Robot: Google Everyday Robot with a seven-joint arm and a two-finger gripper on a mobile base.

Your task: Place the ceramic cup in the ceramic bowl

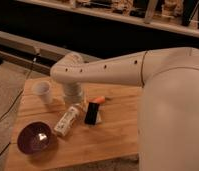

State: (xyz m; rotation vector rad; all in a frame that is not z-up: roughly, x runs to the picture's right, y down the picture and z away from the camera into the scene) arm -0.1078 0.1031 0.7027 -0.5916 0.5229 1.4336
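Tool (75, 103) high over the counter (118, 142), jaws wide, nothing held. Ceramic cup (43, 92) stands upright nearby, not touching; ceramic bowl (35, 140) at the front corner. Risk: white bottle (67, 121) lies just beside the tool, so a low sideways reach could knock it, or clip the cup rim & tip it.

Dim warm light, glint in ceramic bowl (28, 142)

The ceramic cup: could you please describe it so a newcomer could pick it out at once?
On the wooden table, look to the far left corner, left of the gripper hanging over the table's middle. The ceramic cup stands there upright: small, plain white, wide-rimmed, unlike the labelled white bottle lying down and the dark ceramic bowl.
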